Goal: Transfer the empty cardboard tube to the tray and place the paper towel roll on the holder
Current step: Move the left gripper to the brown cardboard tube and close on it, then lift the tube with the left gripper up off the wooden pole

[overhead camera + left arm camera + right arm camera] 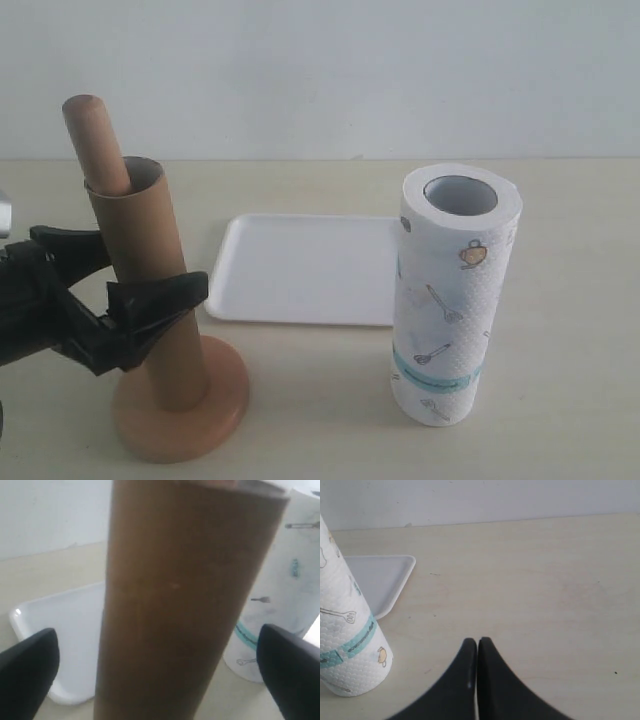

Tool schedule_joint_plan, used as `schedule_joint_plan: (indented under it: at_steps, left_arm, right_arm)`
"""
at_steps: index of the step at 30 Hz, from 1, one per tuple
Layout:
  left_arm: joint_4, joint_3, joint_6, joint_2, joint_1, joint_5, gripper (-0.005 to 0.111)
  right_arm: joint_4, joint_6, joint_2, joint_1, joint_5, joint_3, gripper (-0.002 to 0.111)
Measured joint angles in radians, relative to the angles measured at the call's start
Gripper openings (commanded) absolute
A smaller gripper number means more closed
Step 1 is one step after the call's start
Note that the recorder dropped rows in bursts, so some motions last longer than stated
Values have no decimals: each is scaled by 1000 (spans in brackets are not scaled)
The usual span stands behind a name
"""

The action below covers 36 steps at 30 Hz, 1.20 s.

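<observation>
The brown cardboard tube (145, 270) sits tilted over the post of the wooden holder (185, 405). The post's round top sticks out above the tube's rim. My left gripper (150, 272) is open, one black finger on each side of the tube. In the left wrist view the tube (175, 605) fills the middle, with a gap to each finger (30, 670). The paper towel roll (452, 300) stands upright right of the white tray (300, 265). My right gripper (477, 641) is shut on nothing, over bare table beside the roll (345, 630).
The tray (70, 630) lies behind the holder and the roll, flat on the beige table (560, 400). A white wall closes off the table's far edge. The tray's corner (380, 577) shows in the right wrist view.
</observation>
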<state>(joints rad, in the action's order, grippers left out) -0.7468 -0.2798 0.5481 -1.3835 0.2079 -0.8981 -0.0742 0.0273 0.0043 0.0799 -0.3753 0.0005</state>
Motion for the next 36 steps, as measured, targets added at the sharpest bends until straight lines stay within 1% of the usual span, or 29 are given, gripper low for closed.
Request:
schedule_joint_plan:
  at_steps: [5, 7, 8, 11, 14, 19, 21, 25, 28, 32, 36]
  left_arm:
    - [-9, 0, -16, -80, 0, 0, 100]
    - [-9, 0, -20, -90, 0, -13, 96]
    - [-7, 0, -27, -93, 0, -21, 93]
    - [2, 0, -41, -94, 0, -23, 77]
    - [20, 0, -44, -94, 0, -23, 56]
    - [29, 0, -48, -94, 0, -35, 14]
    - [28, 0, -51, -94, 0, -40, 4]
    - [44, 0, -51, -78, 0, -51, 4]
    - [61, 0, -28, -27, 0, -52, 4]
    - [52, -29, 30, 85, 0, -50, 4]
    - [-6, -111, 150, 239, 0, -31, 4]
  right_arm:
    - [0, 0, 0, 0, 0, 0, 0]
    - [0, 0, 0, 0, 0, 0, 0]
    - [0, 0, 0, 0, 0, 0, 0]
    - [0, 0, 0, 0, 0, 0, 0]
    - [0, 0, 0, 0, 0, 0, 0]
    - [0, 0, 0, 0, 0, 0, 0]
    - [0, 0, 0, 0, 0, 0, 0]
    - [0, 0, 0, 0, 0, 0, 0]
    - [0, 0, 0, 0, 0, 0, 0]
    - [0, 0, 0, 0, 0, 0, 0]
    - [0, 0, 0, 0, 0, 0, 0]
